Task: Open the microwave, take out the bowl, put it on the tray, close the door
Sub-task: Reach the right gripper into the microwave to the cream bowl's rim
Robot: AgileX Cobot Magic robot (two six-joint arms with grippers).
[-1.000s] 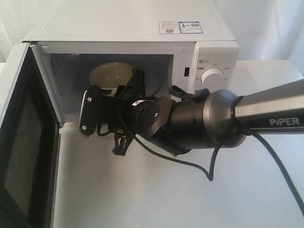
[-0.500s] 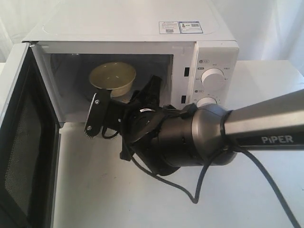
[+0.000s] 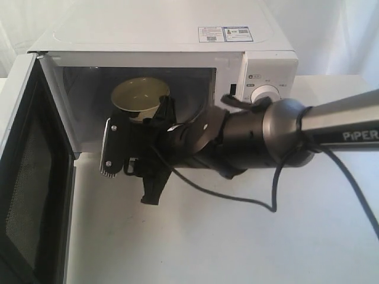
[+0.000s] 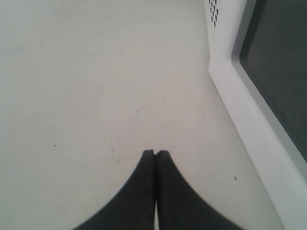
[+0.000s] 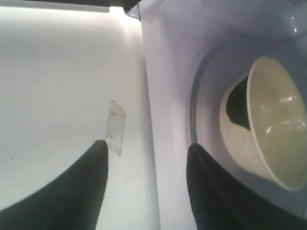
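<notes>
The white microwave stands with its door swung wide to the left. Inside the cavity sits the cream bowl, upright on the floor of the oven; it also appears in the right wrist view as the bowl. My right gripper reaches in from the right, rolled on its side and open at the cavity mouth just in front of the bowl, holding nothing. One finger is over the table and one over the cavity floor. My left gripper is shut and empty above the table beside the door. No tray is in view.
The right arm's black cable loops down over the white table. Two knobs sit on the panel right of the cavity. A patch of clear tape lies on the table near the microwave's front edge.
Since half a second ago the right gripper has dropped a little and turned; it is still at the cavity mouth. The bowl and door have not moved.
</notes>
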